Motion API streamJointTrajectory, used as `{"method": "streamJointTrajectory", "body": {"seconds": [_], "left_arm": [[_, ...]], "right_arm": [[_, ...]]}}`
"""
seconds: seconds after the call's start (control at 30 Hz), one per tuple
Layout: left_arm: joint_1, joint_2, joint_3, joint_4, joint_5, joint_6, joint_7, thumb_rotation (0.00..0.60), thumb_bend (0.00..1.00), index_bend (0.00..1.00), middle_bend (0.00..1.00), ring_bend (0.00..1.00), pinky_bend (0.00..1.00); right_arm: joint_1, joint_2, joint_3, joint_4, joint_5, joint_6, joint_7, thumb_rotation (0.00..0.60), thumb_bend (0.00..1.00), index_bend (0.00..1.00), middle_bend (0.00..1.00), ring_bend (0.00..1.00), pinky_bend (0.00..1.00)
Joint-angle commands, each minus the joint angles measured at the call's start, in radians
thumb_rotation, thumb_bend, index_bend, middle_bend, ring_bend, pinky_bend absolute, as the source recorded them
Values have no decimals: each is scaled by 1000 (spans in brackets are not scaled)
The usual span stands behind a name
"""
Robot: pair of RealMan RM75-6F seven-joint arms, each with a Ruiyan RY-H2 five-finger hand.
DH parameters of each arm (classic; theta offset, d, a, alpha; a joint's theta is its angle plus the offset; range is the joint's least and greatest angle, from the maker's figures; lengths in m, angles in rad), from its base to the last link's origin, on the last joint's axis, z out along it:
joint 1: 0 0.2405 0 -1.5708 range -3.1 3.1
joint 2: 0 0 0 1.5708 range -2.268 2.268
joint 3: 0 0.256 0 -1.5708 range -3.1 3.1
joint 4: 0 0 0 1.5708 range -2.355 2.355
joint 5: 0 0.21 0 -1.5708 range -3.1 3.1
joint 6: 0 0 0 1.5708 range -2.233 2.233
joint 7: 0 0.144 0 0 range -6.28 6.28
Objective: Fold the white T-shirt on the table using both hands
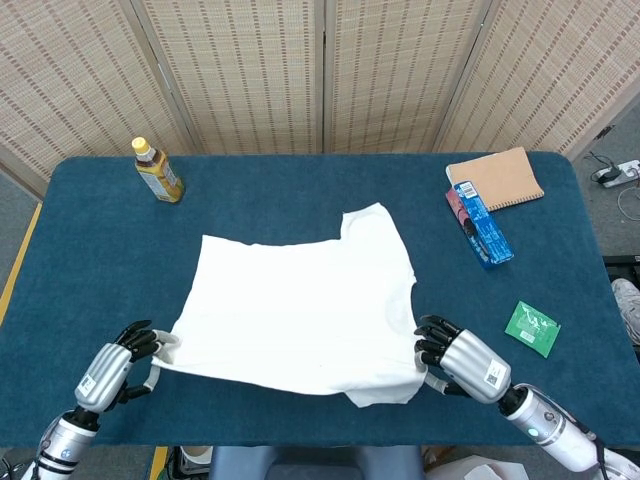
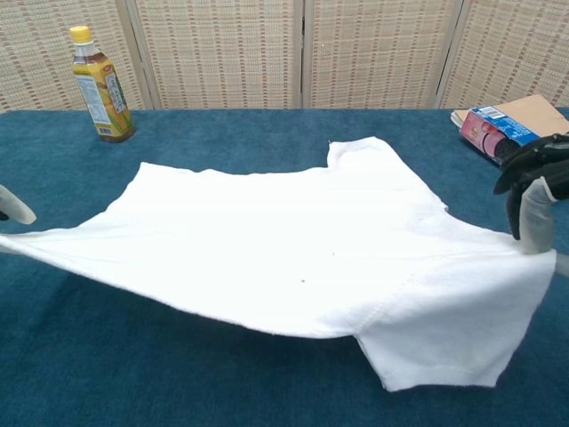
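Observation:
The white T-shirt (image 1: 300,305) (image 2: 293,249) is stretched between my two hands, its near edge lifted off the blue table (image 1: 90,230) and its far edge and one sleeve lying on the cloth. My left hand (image 1: 115,365) grips the near left corner. The near right corner, by the hanging sleeve, is held by my right hand (image 1: 460,358). In the chest view only the fingers of the right hand (image 2: 533,191) show at the frame's right edge; a fingertip of the left hand (image 2: 11,206) shows at the left edge.
A tea bottle (image 1: 157,171) stands at the back left. At the back right lie a brown notebook (image 1: 497,178) and a blue snack pack (image 1: 480,222). A green packet (image 1: 532,328) lies near the right front. A screen wall closes the back.

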Motion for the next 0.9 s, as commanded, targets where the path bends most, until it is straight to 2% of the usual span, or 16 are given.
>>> {"method": "streamJointTrajectory", "body": {"seconds": [0.03,0.6,0.9], "left_arm": [[18,39,26,-41,22,11,-7,600,613,757,341,309,125],[90,166,122,-172,137,60,18,600,614,760,343,309,125],[133,191,146,-187,166,90,26,600,617,761,343,307,125]], "right_arm": [[-13,40,-23,-60,-19,9,30,600,452,825,491,269,203],[-84,152,-108,-208,-112,35,89,600,472,848,518,313,260],[-120,171,-99,-222,-133,75,93,600,542,863,535,330,264]]}}
